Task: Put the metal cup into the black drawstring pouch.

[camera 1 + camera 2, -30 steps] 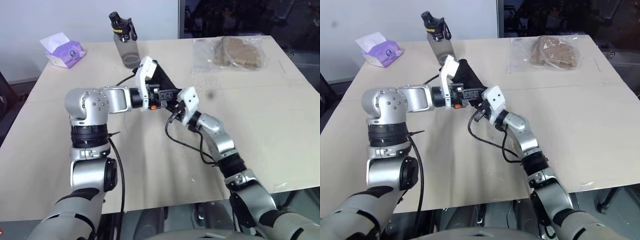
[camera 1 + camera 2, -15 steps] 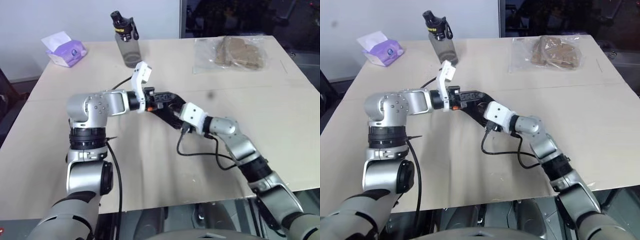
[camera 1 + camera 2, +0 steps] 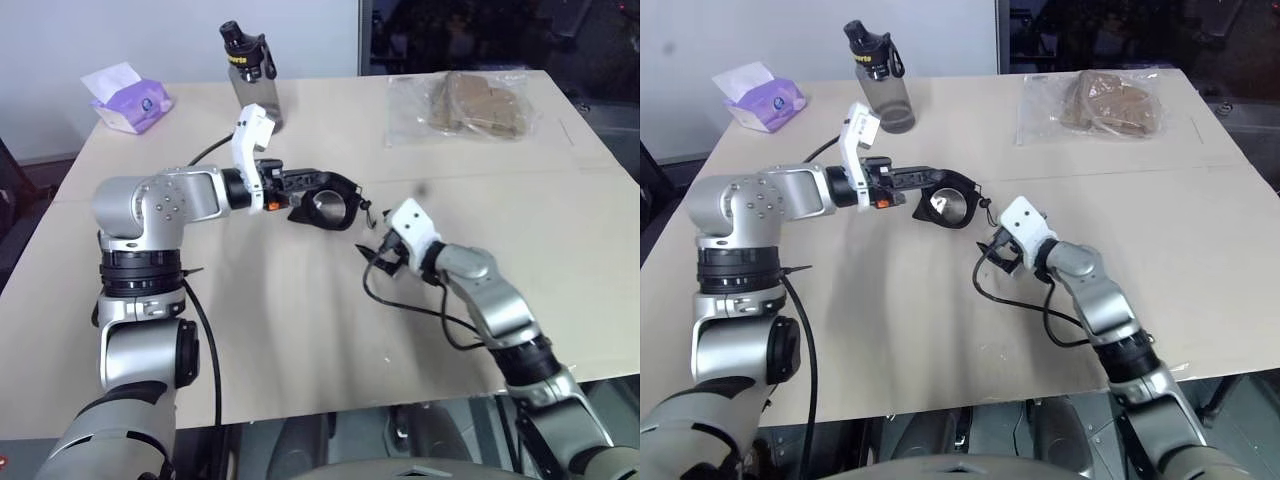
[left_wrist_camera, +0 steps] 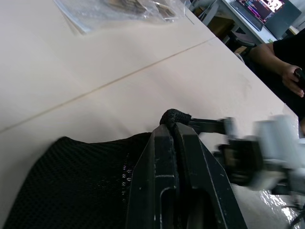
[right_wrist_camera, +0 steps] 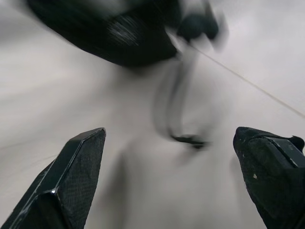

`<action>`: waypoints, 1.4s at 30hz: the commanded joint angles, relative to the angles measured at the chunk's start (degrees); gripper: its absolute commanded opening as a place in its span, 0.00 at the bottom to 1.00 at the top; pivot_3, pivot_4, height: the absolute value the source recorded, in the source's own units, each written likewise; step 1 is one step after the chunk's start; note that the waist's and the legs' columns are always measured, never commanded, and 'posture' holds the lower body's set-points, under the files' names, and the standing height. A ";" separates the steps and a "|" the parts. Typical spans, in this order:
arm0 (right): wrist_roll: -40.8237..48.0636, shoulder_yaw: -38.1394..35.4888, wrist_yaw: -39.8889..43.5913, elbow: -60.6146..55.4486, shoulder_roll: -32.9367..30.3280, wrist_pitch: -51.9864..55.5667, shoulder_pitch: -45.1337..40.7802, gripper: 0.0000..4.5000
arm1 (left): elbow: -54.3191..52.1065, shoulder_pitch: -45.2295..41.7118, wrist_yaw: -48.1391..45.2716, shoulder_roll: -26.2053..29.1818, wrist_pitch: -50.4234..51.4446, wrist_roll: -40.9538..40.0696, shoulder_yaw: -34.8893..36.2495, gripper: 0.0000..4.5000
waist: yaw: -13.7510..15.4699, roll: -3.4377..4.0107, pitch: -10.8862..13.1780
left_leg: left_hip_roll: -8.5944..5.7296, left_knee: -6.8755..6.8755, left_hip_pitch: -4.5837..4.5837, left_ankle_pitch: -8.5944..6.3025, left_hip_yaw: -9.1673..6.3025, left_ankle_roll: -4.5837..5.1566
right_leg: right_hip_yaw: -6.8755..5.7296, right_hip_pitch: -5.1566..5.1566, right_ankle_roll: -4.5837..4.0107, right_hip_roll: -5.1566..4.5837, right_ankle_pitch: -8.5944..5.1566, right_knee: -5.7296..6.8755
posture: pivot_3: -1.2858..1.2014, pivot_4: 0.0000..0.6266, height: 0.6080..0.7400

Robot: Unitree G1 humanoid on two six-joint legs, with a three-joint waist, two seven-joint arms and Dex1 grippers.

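My left gripper point(image 3: 308, 183) is shut on the rim of the black drawstring pouch point(image 3: 322, 212) and holds it above the middle of the table, mouth turned toward me. Inside that mouth shines the metal cup point(image 3: 326, 203). The left wrist view shows the fingers point(image 4: 164, 157) pinched on the pouch's corded edge, with its mesh cloth point(image 4: 81, 176) beside them. My right gripper point(image 3: 383, 258) stands open and empty, a short way right of and below the pouch. Its wrist view shows both fingers point(image 5: 78, 171) spread wide, with the blurred pouch point(image 5: 128, 33) and its cord point(image 5: 174, 102) beyond them.
At the back of the table point(image 3: 560, 250) stand a grey bottle with a black cap point(image 3: 255, 85), a purple tissue pack point(image 3: 128, 100) at the left and a clear bag of brown items point(image 3: 470, 105) at the right. A person's hand point(image 4: 290, 76) shows beyond the table's edge.
The right gripper has opened and drawn back down and to the right, away from the pouch's mouth. The left arm has swung the pouch leftward, and the cup now shows inside it.
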 commanded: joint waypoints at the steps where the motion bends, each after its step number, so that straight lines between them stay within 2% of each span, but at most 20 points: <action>1: -2.23 -1.99 -5.80 9.13 2.09 -6.91 -4.71 0.94 | -2.33 -1.39 -0.61 0.81 -0.06 -0.98 0.17 0.00 | 0.05 0.00 0.00 | 0.00 -0.02 -0.01 0.00 0.00 0.00 | 0.00 -0.01 0.00 -0.01 0.00 -0.02 | 0.52 0.24 1.00; 4: -1.25 -3.87 -6.49 8.38 2.46 -9.19 -4.86 0.73 | -3.13 -1.08 -0.36 1.09 -0.09 -0.96 0.22 0.00 | 0.32 -0.01 0.00 | -0.02 -0.02 -0.09 0.00 -0.03 0.00 | -0.05 -0.03 0.00 -0.06 0.00 -0.08 | 0.52 0.24 1.00; 9: -0.91 -4.26 -4.86 -0.45 0.69 -6.70 -2.06 0.16 | -3.56 -0.15 -0.32 1.05 -0.50 -0.94 0.21 0.00 | 0.15 0.00 0.00 | -0.05 -0.02 -0.17 0.00 -0.04 0.00 | -0.06 -0.06 0.01 -0.09 0.00 -0.11 | 0.52 0.24 1.00; 11: -0.29 -4.89 -4.33 -4.62 0.12 -4.19 -0.99 0.01 | -3.83 0.22 -0.42 0.74 -0.94 -0.88 -0.01 0.00 | 0.04 0.00 0.00 | -0.03 -0.03 -0.16 0.00 -0.06 0.00 | -0.07 -0.07 0.01 -0.06 0.00 -0.08 | 0.52 0.24 1.00; 15: -0.83 -5.28 -2.14 -15.08 -3.92 3.38 0.85 0.01 | -5.60 1.80 -2.99 0.72 -6.78 0.98 -2.66 0.00 | 0.12 0.00 0.00 | -0.02 -0.01 -0.14 0.00 -0.05 0.00 | -0.06 -0.07 0.01 -0.05 0.00 -0.02 | 0.52 0.24 1.00; 19: -3.96 -5.06 1.34 -27.68 -12.95 15.17 -0.22 0.00 | -8.21 2.97 -7.00 0.02 -11.62 0.79 -5.81 0.28 | 0.38 0.00 0.00 | -0.06 0.01 -0.17 0.00 -0.02 0.01 | -0.05 -0.07 0.01 -0.08 0.00 -0.06 | 0.52 0.24 1.00; 23: -4.97 -4.41 5.32 -36.71 -21.17 25.34 -4.03 0.00 | -8.55 1.99 -10.74 -3.00 -17.90 3.54 -12.20 0.71 | 0.53 0.01 0.01 | -0.07 0.02 -0.19 -0.04 0.00 0.08 | -0.13 -0.04 0.01 -0.08 -0.01 -0.08 | 0.52 0.24 1.00; 26: -4.83 -3.76 6.55 -40.12 -24.30 30.77 -6.62 0.00 | -5.84 0.13 -12.17 -6.31 -22.37 5.62 -14.95 0.71 | 0.53 0.01 0.00 | -0.07 0.03 -0.19 -0.11 0.07 0.20 | -0.22 0.00 0.01 -0.07 -0.01 -0.08 | 0.52 0.24 1.00; 31: -4.24 -2.00 7.80 -43.84 -27.31 36.91 -10.34 0.00 | 5.81 -4.43 -13.79 -15.08 -34.87 13.05 -20.79 0.71 | 0.55 0.01 0.00 | -0.10 0.09 -0.19 -0.13 0.15 0.26 | -0.23 0.05 0.01 -0.08 -0.01 -0.08 | 0.52 0.24 1.00; 37: -3.72 -1.40 7.46 -44.42 -28.12 39.27 -11.69 0.00 | 10.89 -6.37 -17.92 -19.12 -40.29 15.61 -22.21 0.71 | 0.28 0.01 0.01 | -0.08 0.06 -0.20 -0.14 0.15 0.27 | -0.22 0.03 0.01 -0.07 -0.01 -0.10 | 0.52 0.24 1.00; 40: -3.59 -1.67 7.29 -45.01 -28.72 40.18 -11.55 0.00 | 13.11 -6.91 -19.19 -20.77 -41.51 16.70 -22.46 0.53 | 0.37 0.01 0.01 | -0.08 0.07 -0.20 -0.14 0.15 0.28 | -0.22 0.04 0.01 -0.08 -0.01 -0.10 | 0.52 0.24 1.00; 42: -3.44 -1.82 7.30 -45.55 -29.09 40.77 -11.36 0.00 | 14.02 -7.19 -19.65 -21.80 -41.86 16.92 -22.06 0.34 | 0.45 0.01 0.01 | -0.09 0.08 -0.21 -0.14 0.15 0.29 | -0.23 0.04 0.01 -0.08 -0.01 -0.10 | 0.52 0.24 1.00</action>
